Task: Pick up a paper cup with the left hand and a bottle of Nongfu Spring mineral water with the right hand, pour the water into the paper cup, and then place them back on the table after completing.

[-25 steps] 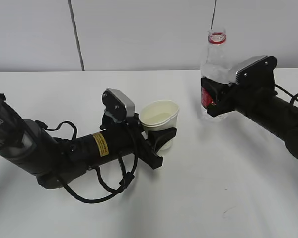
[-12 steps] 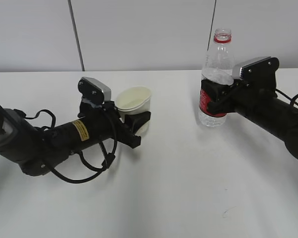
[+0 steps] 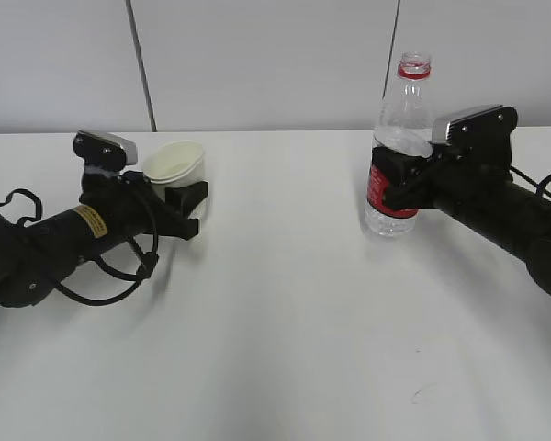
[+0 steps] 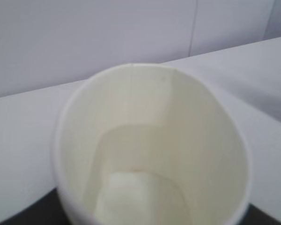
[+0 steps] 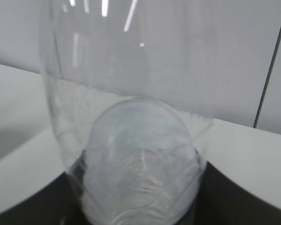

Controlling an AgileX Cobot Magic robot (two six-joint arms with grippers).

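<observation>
The left hand's gripper (image 3: 185,196) is shut on the white paper cup (image 3: 175,165) at the left of the table (image 3: 285,303). The cup stands upright at table level. It fills the left wrist view (image 4: 150,145), with a little clear water (image 4: 131,197) in its bottom. The right hand's gripper (image 3: 393,179) is shut on the clear bottle (image 3: 397,138), which has a red label, a red neck ring and no cap. The bottle stands upright with its base at the table. Its clear wall fills the right wrist view (image 5: 131,140).
A white panelled wall (image 3: 257,64) rises right behind the table's far edge. A small dark scuff mark (image 3: 424,390) lies on the tabletop near the front right. Loose black cables (image 3: 110,276) hang by the left arm.
The left arm has carried the cup leftward and back across the table. The right arm has brought the bottle from a slight tilt to upright and lower, at the table.
</observation>
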